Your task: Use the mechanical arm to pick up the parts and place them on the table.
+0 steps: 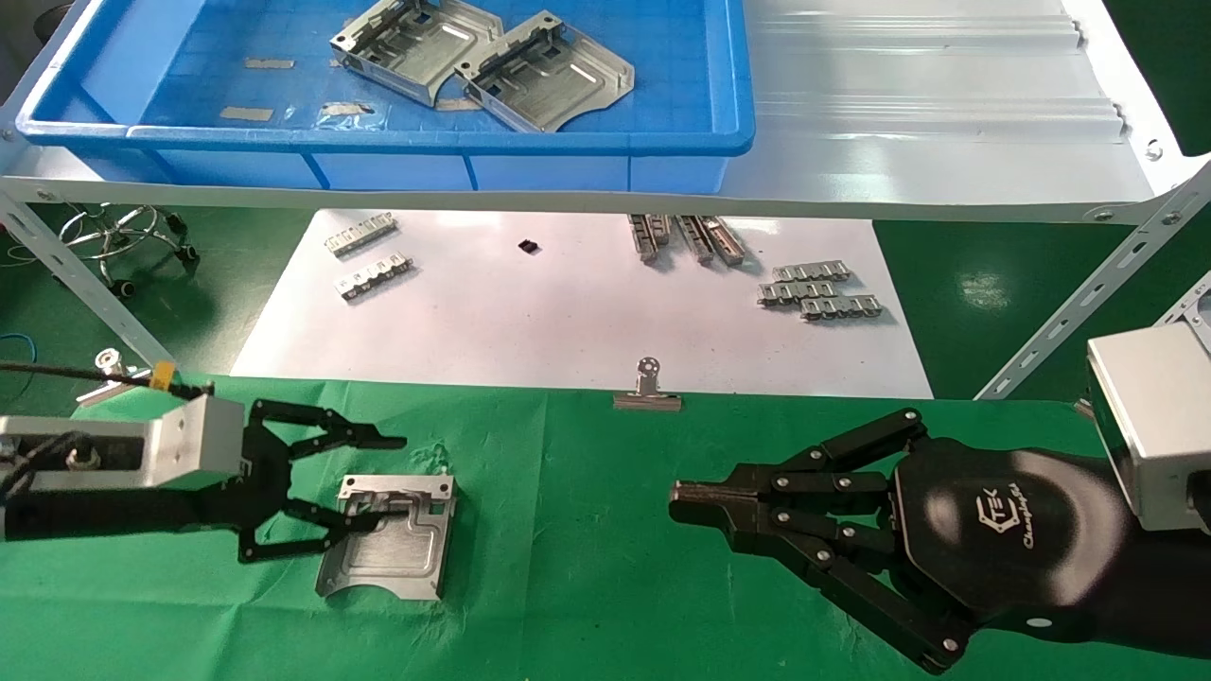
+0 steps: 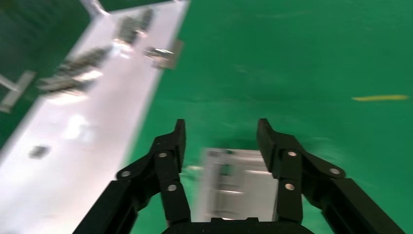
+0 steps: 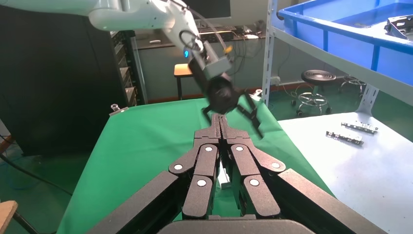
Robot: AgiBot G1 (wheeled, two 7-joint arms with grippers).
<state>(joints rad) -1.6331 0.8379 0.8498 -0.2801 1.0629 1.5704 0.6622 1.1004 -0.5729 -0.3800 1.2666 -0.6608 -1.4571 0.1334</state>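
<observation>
**Stamped plates: one on the cloth, two in the bin**

Nearest us, the right gripper (image 1: 695, 503) rests over the table (image 1: 587, 567), fingers pressed together, empty. The left gripper (image 1: 374, 478) stands wide over one part (image 1: 393, 549) lying flat on the cloth, holding nothing. We judge the plate stiff, light, slick and sharp-rimmed, best pinched across its raised rims. Farther off, two parts (image 1: 478, 57) lie overlapping in the blue bin (image 1: 378, 142).

A white logo (image 1: 1005, 516) is printed on the glossy black back of the right gripper (image 1: 705, 504), at four o'clock in the head view. Its large letters look like "TEK"; the script beneath them is too small to read.
</observation>
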